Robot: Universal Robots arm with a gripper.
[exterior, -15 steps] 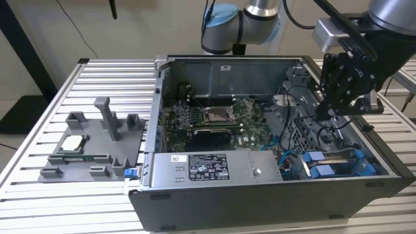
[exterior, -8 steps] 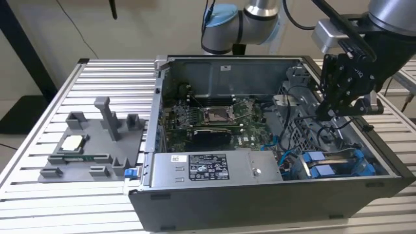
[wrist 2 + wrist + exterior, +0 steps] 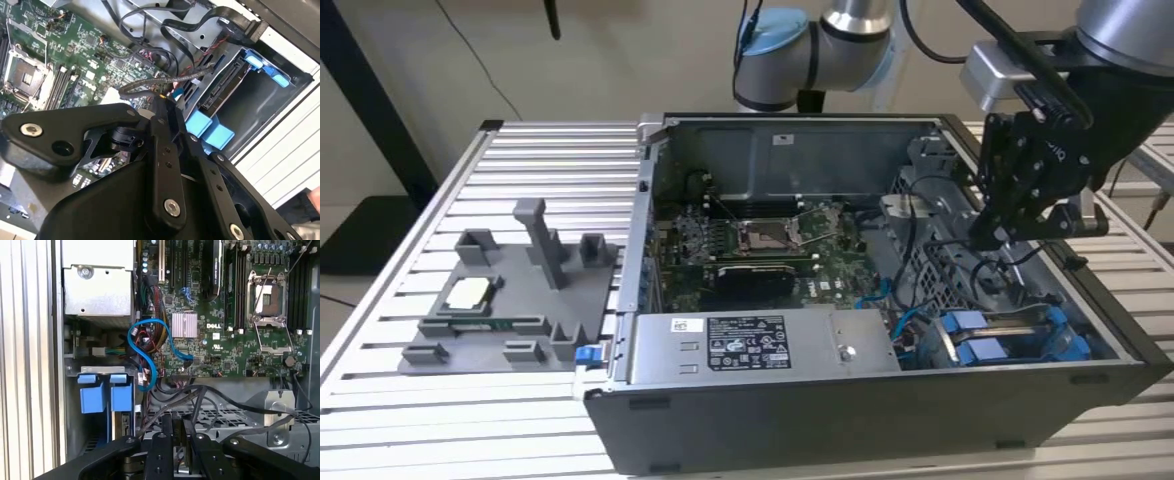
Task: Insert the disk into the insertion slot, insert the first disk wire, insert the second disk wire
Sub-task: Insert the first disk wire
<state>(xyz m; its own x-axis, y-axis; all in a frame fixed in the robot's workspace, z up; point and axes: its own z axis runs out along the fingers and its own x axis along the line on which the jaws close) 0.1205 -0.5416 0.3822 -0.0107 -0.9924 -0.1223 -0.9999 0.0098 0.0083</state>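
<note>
Exterior view overlooks the case (image 3: 854,420) — wrist views (close) share the motherboard (image 3: 75,55) (image 3: 225,340).

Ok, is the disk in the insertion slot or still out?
In. The disk sits inside the insertion slot at the case's corner, with its blue carrier tabs at the slot's mouth.

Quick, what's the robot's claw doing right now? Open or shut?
Gripper: shut, pinching a thin wire.

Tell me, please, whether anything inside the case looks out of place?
Nothing looks damaged or spilled; the one untidy spot is the black cables, lying in a loose tangle over the perforated drive cage near the hand.
</note>
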